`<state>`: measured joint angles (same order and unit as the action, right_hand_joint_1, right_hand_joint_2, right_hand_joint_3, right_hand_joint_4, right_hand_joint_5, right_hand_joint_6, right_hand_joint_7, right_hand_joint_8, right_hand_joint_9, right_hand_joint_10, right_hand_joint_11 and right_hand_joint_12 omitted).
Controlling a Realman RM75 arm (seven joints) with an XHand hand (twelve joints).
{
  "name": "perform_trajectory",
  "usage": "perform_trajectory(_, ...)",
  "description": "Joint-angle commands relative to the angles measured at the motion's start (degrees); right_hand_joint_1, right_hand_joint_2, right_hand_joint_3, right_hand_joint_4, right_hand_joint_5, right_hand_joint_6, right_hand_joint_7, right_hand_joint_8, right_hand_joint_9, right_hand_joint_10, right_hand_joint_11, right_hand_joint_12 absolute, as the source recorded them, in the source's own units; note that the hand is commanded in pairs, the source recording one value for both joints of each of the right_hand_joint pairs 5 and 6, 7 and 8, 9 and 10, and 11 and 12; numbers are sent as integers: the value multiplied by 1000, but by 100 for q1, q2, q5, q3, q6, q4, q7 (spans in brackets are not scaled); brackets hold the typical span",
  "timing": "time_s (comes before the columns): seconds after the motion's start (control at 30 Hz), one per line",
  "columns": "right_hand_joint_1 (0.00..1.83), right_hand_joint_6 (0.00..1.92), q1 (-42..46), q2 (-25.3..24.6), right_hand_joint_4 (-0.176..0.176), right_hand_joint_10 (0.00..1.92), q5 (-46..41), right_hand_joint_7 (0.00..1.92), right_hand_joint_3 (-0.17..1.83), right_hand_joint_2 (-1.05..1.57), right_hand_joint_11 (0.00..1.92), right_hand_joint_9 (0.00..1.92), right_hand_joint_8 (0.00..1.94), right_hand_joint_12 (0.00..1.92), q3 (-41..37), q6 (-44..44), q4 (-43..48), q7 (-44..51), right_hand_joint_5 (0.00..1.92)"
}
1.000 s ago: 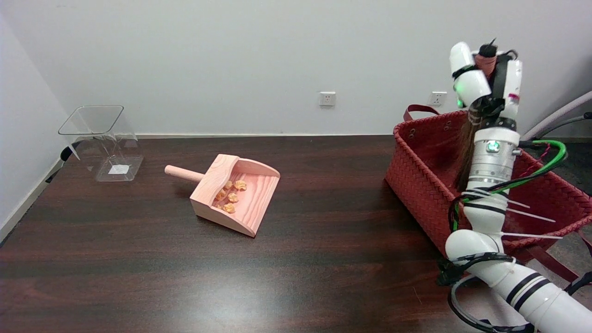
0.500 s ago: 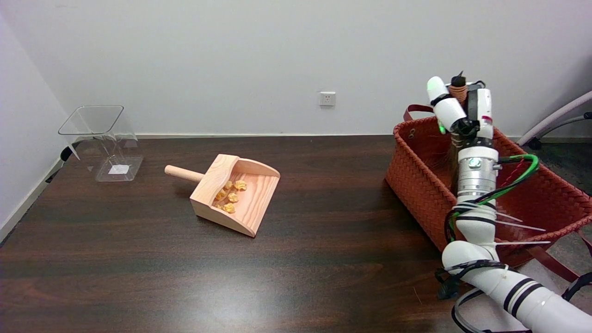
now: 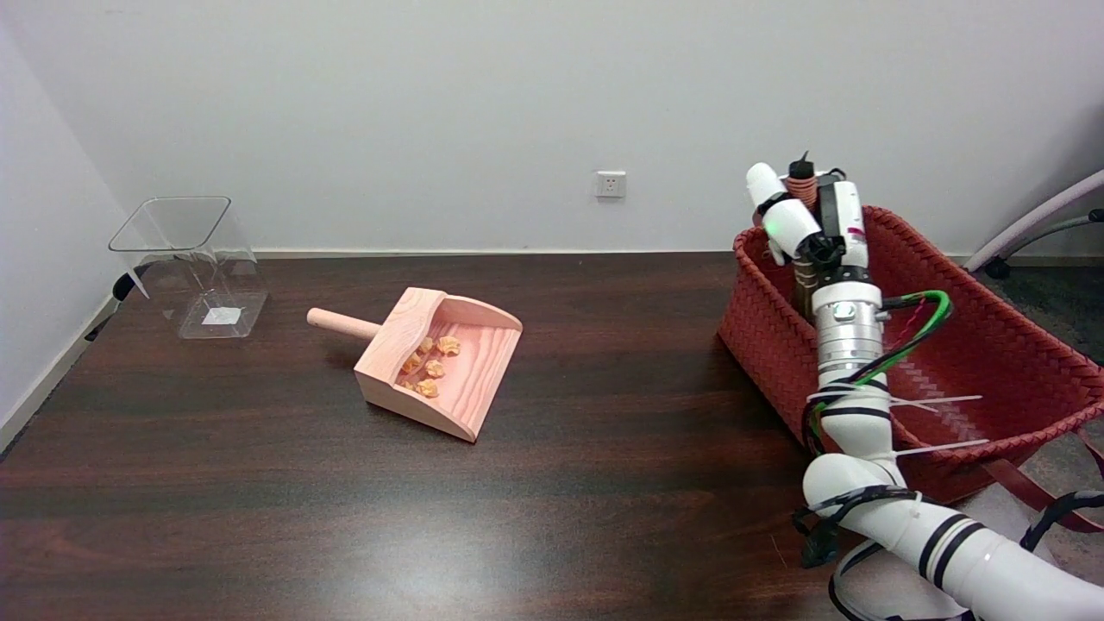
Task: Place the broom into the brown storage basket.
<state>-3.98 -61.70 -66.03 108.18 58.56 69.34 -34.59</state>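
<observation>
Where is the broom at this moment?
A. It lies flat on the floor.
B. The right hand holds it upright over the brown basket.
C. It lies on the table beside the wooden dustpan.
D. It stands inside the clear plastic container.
B: the right hand grips the broom upright, its handle tip above the fingers, over the far-left part of the brown basket; whether the bristles touch the basket floor cannot be seen.

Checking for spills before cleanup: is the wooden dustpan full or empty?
Neither: the wooden dustpan rests flat on the table, holding a few orange scraps near its back wall.
</observation>
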Motion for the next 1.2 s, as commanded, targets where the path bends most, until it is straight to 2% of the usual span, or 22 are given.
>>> perform_trajectory(0.03, 768, 1920, -107, -41, 0, 1920, -47, 1768, 162, 1571, 1920, 1920, 1768, 1920, 300, -417, 44, -158, 1920)
perform_trajectory(0.3, 781, 1846, -80, -49, 0, 1846, -95, 1718, 179, 1571, 1846, 1846, 1718, 1846, 288, -468, -4, -178, 1846)
perform_trajectory(0.4, 783, 1617, -94, -49, 0, 1617, -95, 1670, 191, 1571, 1617, 1617, 1670, 1617, 282, -481, 11, -162, 1617)
perform_trajectory(0.47, 795, 1305, -104, -49, 0, 1305, -95, 1612, 251, 1509, 1305, 1305, 1612, 1305, 280, -481, 12, -154, 1305)
perform_trajectory(0.63, 836, 1113, -128, -49, 0, 1113, -95, 1529, 424, 1438, 1113, 1113, 1529, 1113, 254, -489, 32, -138, 1113)
perform_trajectory(0.7, 870, 964, -120, -49, 0, 964, -95, 1439, 498, 1365, 964, 964, 1439, 964, 228, -489, 56, -138, 964)
perform_trajectory(0.83, 909, 830, -120, -49, 0, 830, -95, 1328, 528, 1307, 830, 830, 1328, 830, 216, -489, 76, -130, 830)
perform_trajectory(1.03, 1000, 509, -34, -49, 0, 509, -87, 1038, 535, 1155, 509, 509, 1038, 509, 40, -853, 245, -122, 509)
perform_trajectory(1.2, 1064, 355, 75, -43, 0, 355, -47, 753, 566, 1031, 355, 355, 753, 355, -110, -1197, 414, -114, 355)
